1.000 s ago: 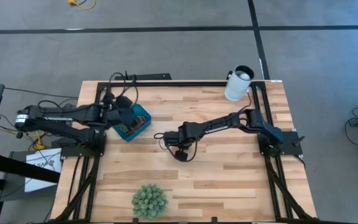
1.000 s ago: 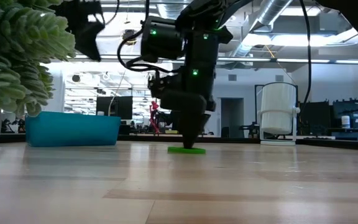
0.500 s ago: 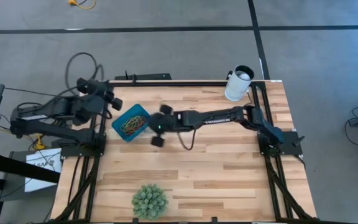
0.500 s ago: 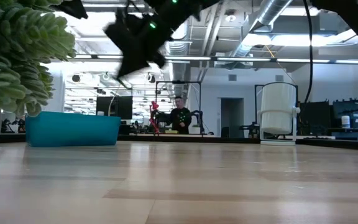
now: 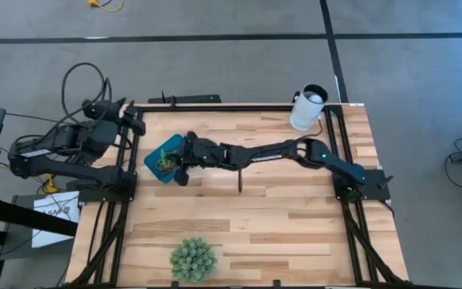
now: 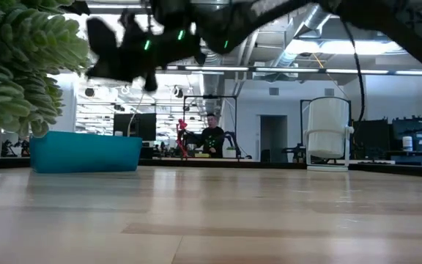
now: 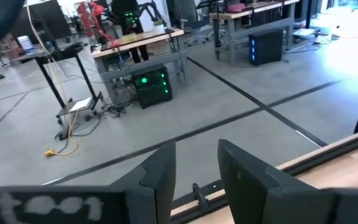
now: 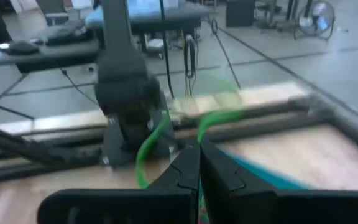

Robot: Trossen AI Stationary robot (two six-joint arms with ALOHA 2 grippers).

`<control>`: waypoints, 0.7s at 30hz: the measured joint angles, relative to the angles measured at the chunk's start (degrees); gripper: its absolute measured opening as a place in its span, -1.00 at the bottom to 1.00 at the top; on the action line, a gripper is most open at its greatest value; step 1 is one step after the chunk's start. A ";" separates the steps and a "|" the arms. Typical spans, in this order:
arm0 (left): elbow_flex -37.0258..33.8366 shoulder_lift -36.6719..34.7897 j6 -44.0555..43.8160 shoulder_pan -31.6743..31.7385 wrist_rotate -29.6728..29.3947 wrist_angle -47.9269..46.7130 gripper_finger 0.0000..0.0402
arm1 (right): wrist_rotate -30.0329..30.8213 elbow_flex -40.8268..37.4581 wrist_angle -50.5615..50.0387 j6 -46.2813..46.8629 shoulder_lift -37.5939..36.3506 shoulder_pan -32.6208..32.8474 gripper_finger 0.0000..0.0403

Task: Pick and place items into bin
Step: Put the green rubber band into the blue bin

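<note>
From above, the right hand (image 5: 181, 164) covers part of the bin (image 5: 157, 160) at the counter's (image 5: 279, 217) left, its grip hidden. Only its wrist view shows the fingers (image 8: 185, 169) clamped together on a blurred green band (image 8: 151, 143). The left hand (image 7: 194, 171), fingers apart and empty, sits off the counter's left edge.

The right gripper (image 8: 198, 163), with its two dark fingers pressed together, is seen pinching a thin green rubber-band loop (image 8: 160, 134). Just beyond the fingertips, part of a teal-blue plastic bin (image 8: 272, 175) is seen on the light wooden table (image 8: 291, 146).
</note>
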 joint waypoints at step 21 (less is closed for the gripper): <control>-0.36 0.27 -0.77 -0.01 1.62 -1.62 -0.45 | 4.20 17.54 -15.39 3.08 14.39 -2.17 -1.00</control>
